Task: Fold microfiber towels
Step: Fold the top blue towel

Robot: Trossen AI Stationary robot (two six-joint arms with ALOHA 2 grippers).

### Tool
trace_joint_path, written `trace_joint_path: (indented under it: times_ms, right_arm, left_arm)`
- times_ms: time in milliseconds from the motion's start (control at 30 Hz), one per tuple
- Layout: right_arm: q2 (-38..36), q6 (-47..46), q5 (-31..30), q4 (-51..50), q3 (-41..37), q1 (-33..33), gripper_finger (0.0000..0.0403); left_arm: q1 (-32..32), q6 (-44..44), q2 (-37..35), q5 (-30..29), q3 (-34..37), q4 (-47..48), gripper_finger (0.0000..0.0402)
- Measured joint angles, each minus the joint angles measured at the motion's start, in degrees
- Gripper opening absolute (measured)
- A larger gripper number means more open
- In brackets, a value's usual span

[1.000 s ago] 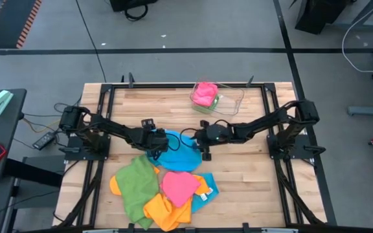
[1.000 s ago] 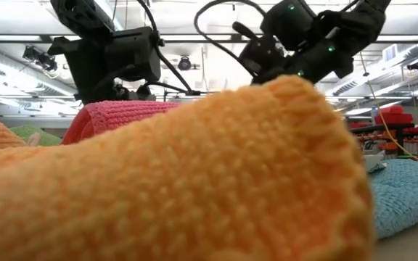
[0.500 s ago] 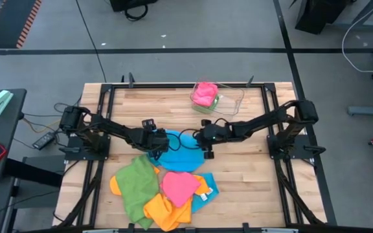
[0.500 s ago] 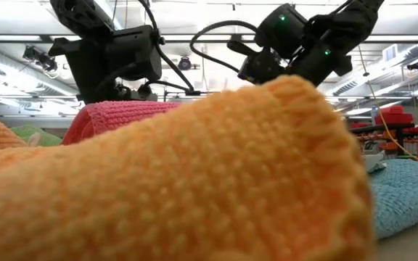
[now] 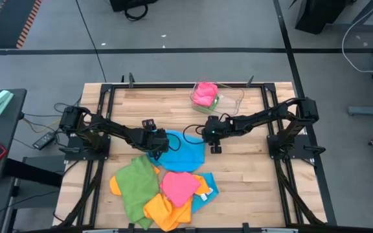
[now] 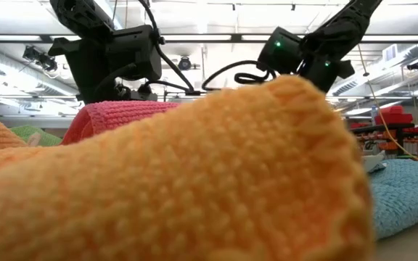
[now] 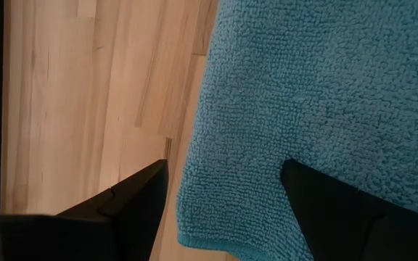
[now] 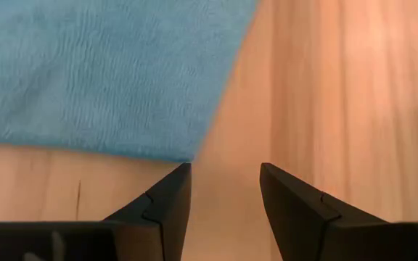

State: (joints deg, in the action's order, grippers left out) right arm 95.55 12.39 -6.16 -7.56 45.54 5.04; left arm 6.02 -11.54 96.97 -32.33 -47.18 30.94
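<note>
A sky-blue microfiber towel (image 5: 181, 155) lies spread flat on the wooden table (image 5: 251, 175). My left gripper (image 5: 157, 150) stands open at its left edge, with the towel's corner (image 7: 209, 217) lying between the two fingers. My right gripper (image 5: 215, 148) is open just off the towel's far right corner (image 8: 187, 154), with only bare wood between its fingers. Nearer the front edge a green towel (image 5: 138, 184), a pink one (image 5: 180, 186), an orange one (image 5: 164, 210) and another blue one (image 5: 207, 189) lie in a loose pile. My left gripper slants down from the table's left, its open fingers astride the blue towel's corner (image 7: 216, 181), which lies flat on the wood. One finger (image 7: 325, 203) shows over the cloth; whether either finger touches it, I cannot tell.
A clear plastic tray (image 5: 228, 100) at the far edge holds a pink cloth (image 5: 204, 94). In the low view the orange towel (image 6: 194, 167) fills the foreground and hides the table behind it. Bare wood lies to the right of the towels.
My right gripper has moved toward the table's right edge, off the blue towel, and has tipped further downward. Its opening is the same. The towel's far right corner now shows uncovered and flat. My left gripper has kept still.
</note>
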Motion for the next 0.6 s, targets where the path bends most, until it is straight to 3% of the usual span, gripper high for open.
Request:
trace_joint_path:
  times_ms: [367,600]
  right_arm:
    - [2.5,3.9,3.8,5.9,0.0,-1.3,0.0168]
    - [3.2,4.6,3.0,8.7,0.0,-2.6,0.0064]
  left_arm:
    - [0.0,0.2,0.0,0.0,0.0,-0.3,0.0286]
    - [0.0,0.3,0.0,0.1,0.0,-0.3,0.0286]
